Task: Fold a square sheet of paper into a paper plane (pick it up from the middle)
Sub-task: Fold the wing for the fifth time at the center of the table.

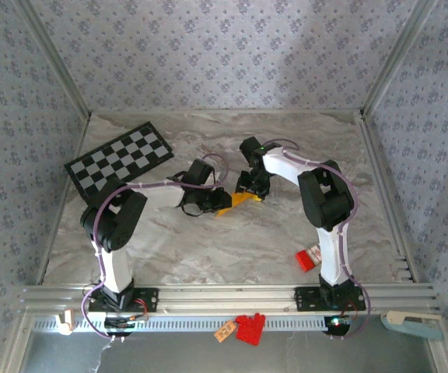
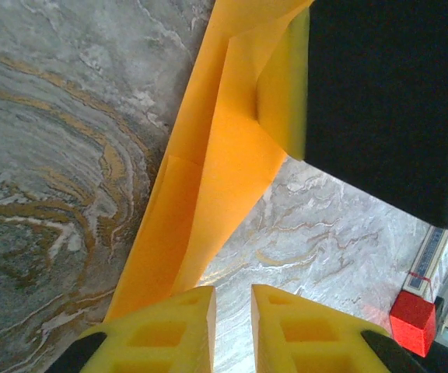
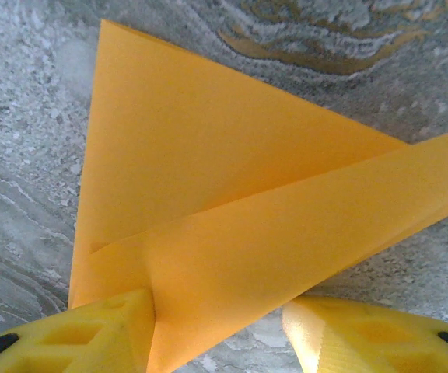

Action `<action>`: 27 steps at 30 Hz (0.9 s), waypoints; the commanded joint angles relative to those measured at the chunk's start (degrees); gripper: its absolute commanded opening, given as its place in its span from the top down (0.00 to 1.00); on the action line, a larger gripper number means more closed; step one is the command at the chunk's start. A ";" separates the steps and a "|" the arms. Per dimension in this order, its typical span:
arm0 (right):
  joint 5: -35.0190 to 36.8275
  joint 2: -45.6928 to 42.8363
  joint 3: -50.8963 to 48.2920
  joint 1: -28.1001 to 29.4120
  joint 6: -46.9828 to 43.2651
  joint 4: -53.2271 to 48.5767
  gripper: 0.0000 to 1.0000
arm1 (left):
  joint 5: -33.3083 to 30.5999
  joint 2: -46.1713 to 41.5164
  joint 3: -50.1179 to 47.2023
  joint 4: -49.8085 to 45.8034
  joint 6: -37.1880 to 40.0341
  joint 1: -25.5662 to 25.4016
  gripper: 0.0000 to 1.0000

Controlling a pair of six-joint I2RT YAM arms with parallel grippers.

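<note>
The orange-yellow sheet of paper (image 1: 243,200) lies folded on the marble table between both grippers. In the right wrist view the paper (image 3: 193,179) shows a triangular face, with a long raised flap crossing it. My right gripper (image 3: 220,307) stands open astride that flap, its left fingertip (image 3: 115,326) against the paper. In the left wrist view the paper (image 2: 224,155) runs as a creased strip past my left gripper (image 2: 232,299). Its jaws stand a narrow gap apart with bare table between them. The right gripper's yellow pad (image 2: 282,85) rests on the paper there.
A black-and-white checkered board (image 1: 119,159) lies at the back left. A small red block (image 1: 307,259) sits by the right arm's base, and the left wrist view shows this block (image 2: 412,320) too. A red piece (image 1: 249,328) lies on the front rail. Aluminium rails edge the table.
</note>
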 commanded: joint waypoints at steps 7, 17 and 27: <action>4.96 8.67 -4.19 0.19 -0.06 -0.57 0.46 | -2.03 1.41 1.06 -1.94 -0.49 0.30 0.81; 5.28 9.17 -4.18 0.26 -0.10 -0.82 0.46 | -2.73 2.51 1.33 -2.49 -1.54 0.76 0.83; 5.93 9.55 -4.42 0.36 -0.12 -1.01 0.47 | -2.91 3.01 1.31 -2.72 -2.21 1.24 0.83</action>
